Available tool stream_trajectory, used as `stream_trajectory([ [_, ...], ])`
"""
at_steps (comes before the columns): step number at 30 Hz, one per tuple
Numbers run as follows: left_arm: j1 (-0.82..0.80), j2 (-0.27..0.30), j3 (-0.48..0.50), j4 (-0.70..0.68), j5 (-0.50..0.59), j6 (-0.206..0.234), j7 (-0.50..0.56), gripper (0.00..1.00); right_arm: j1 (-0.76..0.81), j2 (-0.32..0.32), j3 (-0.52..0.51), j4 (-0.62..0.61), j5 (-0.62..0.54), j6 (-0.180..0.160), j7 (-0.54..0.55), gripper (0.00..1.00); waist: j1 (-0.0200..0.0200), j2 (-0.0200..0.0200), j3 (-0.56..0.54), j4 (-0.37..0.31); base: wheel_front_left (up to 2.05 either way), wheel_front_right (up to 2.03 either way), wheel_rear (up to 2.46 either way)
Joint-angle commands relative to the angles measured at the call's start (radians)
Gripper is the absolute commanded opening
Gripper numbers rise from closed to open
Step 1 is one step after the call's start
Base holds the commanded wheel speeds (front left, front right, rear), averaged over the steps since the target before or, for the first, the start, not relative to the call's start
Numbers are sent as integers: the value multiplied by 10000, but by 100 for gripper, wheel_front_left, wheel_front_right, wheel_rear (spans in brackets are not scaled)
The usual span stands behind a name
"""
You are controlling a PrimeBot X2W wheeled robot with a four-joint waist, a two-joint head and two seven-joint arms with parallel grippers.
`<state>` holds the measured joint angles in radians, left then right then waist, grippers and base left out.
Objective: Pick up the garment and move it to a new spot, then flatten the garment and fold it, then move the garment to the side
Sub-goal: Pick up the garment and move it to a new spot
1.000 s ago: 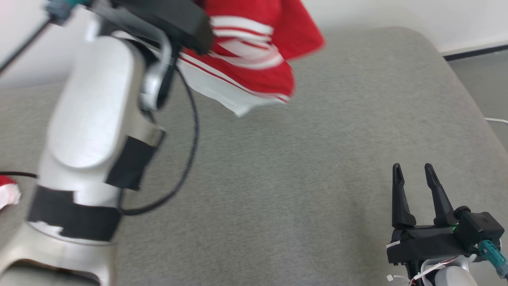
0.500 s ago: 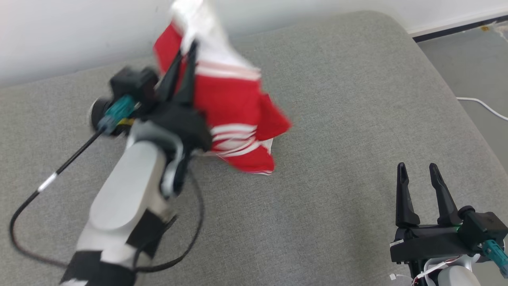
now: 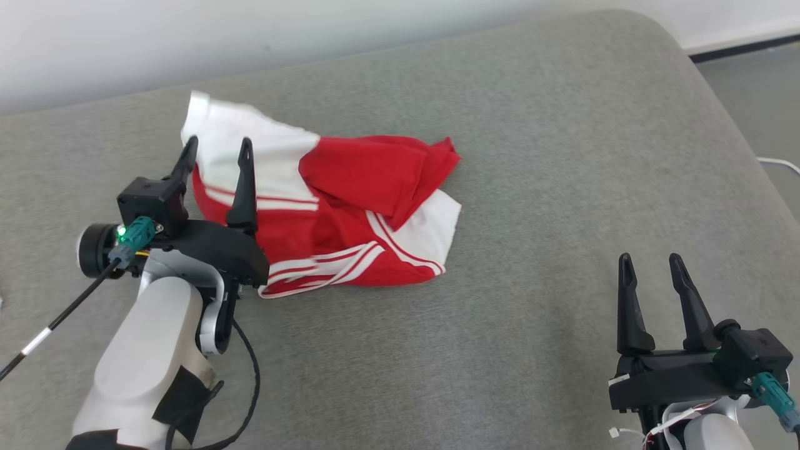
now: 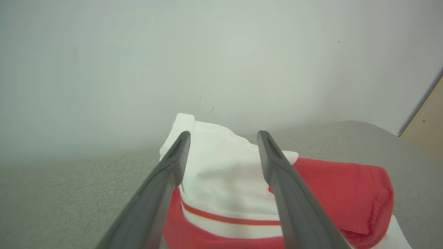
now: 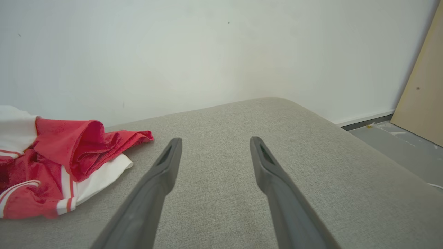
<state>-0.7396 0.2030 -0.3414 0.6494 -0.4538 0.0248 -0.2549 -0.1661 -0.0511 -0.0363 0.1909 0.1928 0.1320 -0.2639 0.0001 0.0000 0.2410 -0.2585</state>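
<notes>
The garment [image 3: 350, 206], red with white panels and white stripes, lies crumpled on the grey cushioned surface [image 3: 531, 187], left of centre in the head view. My left gripper [image 3: 217, 145] hovers over its left white end, jaws open, nothing between them. In the left wrist view the open left gripper [image 4: 223, 135] frames the white part of the garment [image 4: 221, 173]. My right gripper [image 3: 650, 260] stands open at the lower right, well clear of the cloth. In the right wrist view the open right gripper [image 5: 214, 141] points over bare cushion, with the garment [image 5: 69, 152] at the left edge.
A white wall [image 3: 250, 37] runs along the far side of the cushion. The cushion's rounded right edge drops to a grey floor [image 3: 762, 106], where a white cable [image 3: 781, 165] lies. A tan board [image 5: 422, 86] leans at the far right.
My left gripper swung the garment down from the air, then opened and let it go; the garment now lies on the cushion. The head camera shifted. The right gripper kept still.
</notes>
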Motion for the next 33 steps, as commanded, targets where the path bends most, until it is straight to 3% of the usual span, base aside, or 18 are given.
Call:
stream_trajectory([
  [1,37,73,77,-190,175,-52,-88,100,-99,8,4,-33,-40,-25,-7,100,-1,0,-224,368,0,0,0],
  [11,1374,375,862,-2327,771,10,-105,100,221,5,-150,-122,-411,-25,-7,100,-1,0,-888,1236,0,0,0],
  [21,3915,729,1574,-4764,1433,-47,-107,100,680,-6,-98,-27,-487,-25,-7,100,-1,0,-1612,1727,0,0,0],
  [33,6914,272,2258,-5999,1518,-45,-108,100,1201,-188,60,-8,-326,-25,118,100,-1,0,-2271,1969,0,0,0],
])
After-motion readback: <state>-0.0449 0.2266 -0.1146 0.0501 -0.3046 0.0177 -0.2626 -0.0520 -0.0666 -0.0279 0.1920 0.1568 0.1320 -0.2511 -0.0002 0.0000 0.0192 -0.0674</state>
